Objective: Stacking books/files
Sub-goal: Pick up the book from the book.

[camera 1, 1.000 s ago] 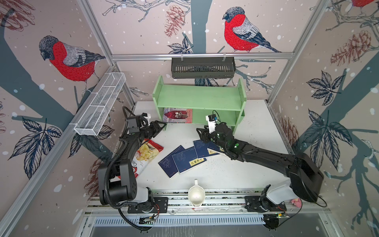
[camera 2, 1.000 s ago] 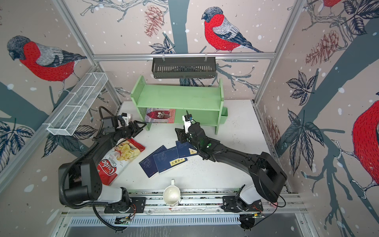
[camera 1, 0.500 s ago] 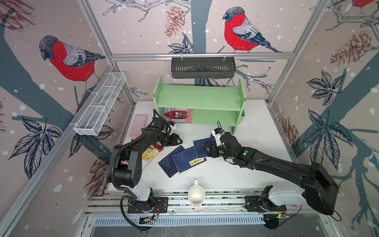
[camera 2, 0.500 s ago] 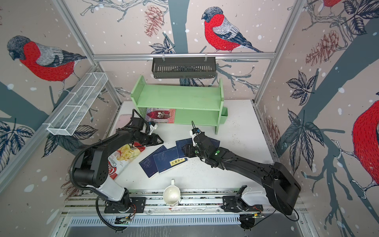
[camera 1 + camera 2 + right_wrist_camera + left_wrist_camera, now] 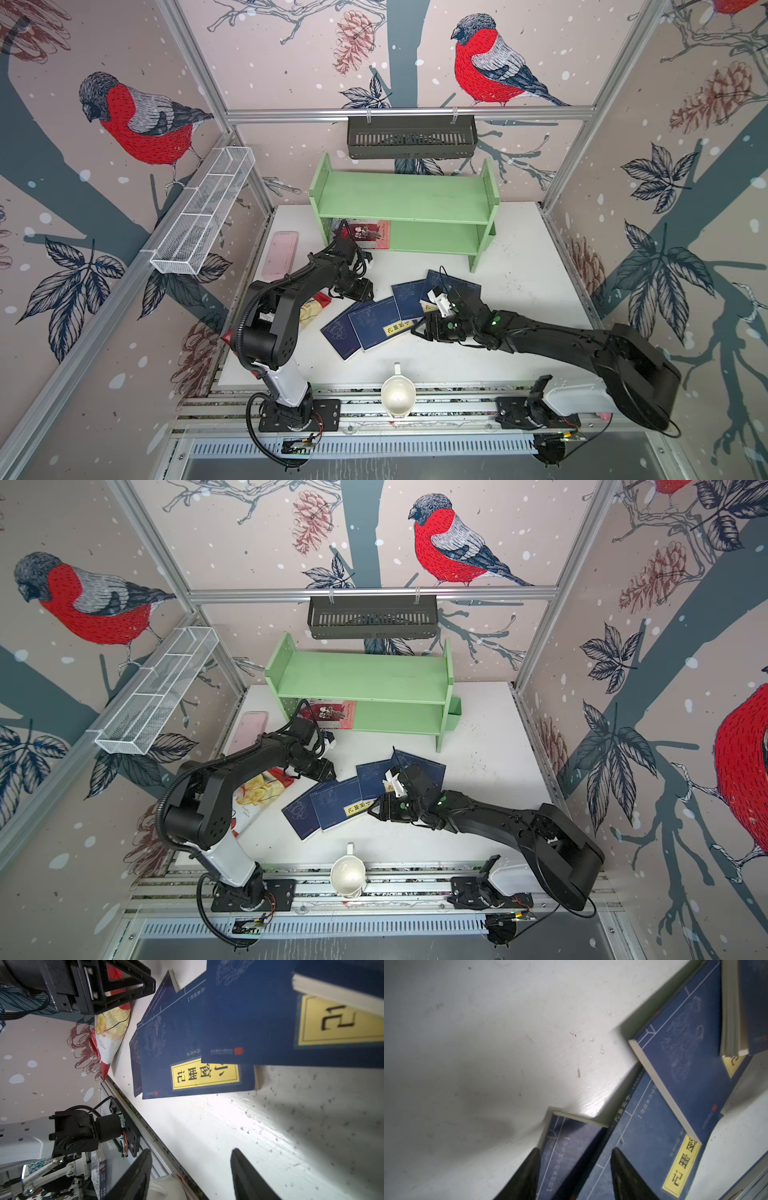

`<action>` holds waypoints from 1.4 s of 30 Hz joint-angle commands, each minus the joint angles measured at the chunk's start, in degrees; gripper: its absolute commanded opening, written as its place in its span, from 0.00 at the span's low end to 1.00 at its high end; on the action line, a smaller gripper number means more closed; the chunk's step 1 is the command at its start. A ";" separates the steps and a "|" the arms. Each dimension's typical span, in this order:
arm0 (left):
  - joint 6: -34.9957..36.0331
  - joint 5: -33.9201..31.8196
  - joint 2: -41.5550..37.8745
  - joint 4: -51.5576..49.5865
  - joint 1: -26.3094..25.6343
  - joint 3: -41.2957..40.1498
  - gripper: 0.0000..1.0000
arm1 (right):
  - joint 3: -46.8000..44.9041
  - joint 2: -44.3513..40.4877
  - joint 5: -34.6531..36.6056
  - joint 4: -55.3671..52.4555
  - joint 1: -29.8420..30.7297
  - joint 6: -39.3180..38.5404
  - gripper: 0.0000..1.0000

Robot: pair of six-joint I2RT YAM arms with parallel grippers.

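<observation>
Navy books beneath spread left pincer, right pincer spread, pink-red book in both top views only

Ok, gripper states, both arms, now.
Left gripper: open, empty, jaws straddling a navy-blue paperback.
Right gripper: open, empty, over bare table.
</observation>
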 commanded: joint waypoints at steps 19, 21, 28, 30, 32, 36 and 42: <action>8.29 5.51 4.51 -9.14 -0.65 -0.62 0.55 | -1.07 15.80 -7.40 21.80 1.43 8.32 0.59; 8.97 6.65 5.26 -9.89 -0.64 -0.23 0.55 | -0.78 17.11 -7.67 23.30 1.41 8.94 0.58; 11.04 11.00 6.16 -12.47 -0.63 0.85 0.53 | 0.82 20.86 -7.89 27.02 1.41 10.13 0.57; 11.86 11.62 6.20 -12.88 -0.65 0.58 0.53 | 1.21 21.70 -7.63 27.61 1.52 10.34 0.57; 12.36 12.29 6.16 -13.25 -0.67 0.24 0.53 | 1.28 22.49 -7.57 29.13 1.48 10.74 0.56; 12.81 12.70 6.30 -13.70 -0.58 0.02 0.53 | 1.83 24.27 -7.47 31.34 1.52 11.44 0.55; 13.60 12.87 5.78 -15.04 -0.48 0.36 0.47 | 2.77 25.03 -6.89 32.54 1.52 11.55 0.54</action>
